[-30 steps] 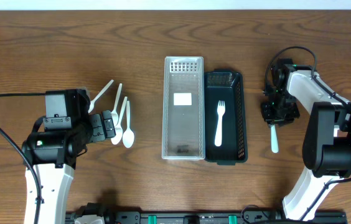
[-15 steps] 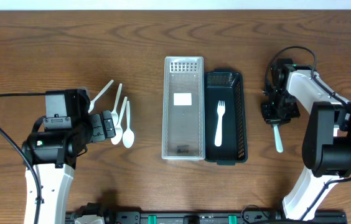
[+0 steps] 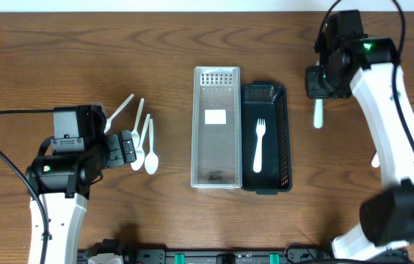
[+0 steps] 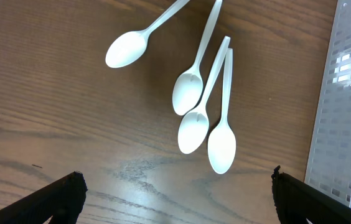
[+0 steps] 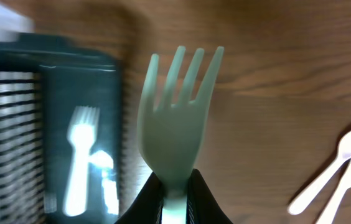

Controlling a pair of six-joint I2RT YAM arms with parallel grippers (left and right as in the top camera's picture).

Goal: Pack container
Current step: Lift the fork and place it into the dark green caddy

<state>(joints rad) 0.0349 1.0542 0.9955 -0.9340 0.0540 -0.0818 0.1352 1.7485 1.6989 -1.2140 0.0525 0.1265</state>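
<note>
My right gripper (image 3: pixel 320 86) is shut on a white plastic fork (image 3: pixel 317 114) and holds it raised, right of the black basket (image 3: pixel 286 136); in the right wrist view the fork (image 5: pixel 177 121) stands between the shut fingers (image 5: pixel 175 186). Another white fork (image 3: pixel 258 144) lies in the black basket, also seen in the right wrist view (image 5: pixel 79 158). The clear basket (image 3: pixel 199 125) stands beside it with a white label inside. Several white spoons (image 3: pixel 145 139) lie on the table left of the baskets; they show in the left wrist view (image 4: pixel 203 109). My left gripper (image 4: pixel 175 193) is open, just short of them.
A white spoon and a small fork (image 5: pixel 334 171) lie on the wooden table to the right, partly hidden by my right arm in the overhead view (image 3: pixel 374 159). The clear basket's edge (image 4: pixel 343 106) shows at the right of the left wrist view.
My right gripper has lifted the fork off the table and swung it toward the far side, closer to the black basket. The left arm has not moved.
</note>
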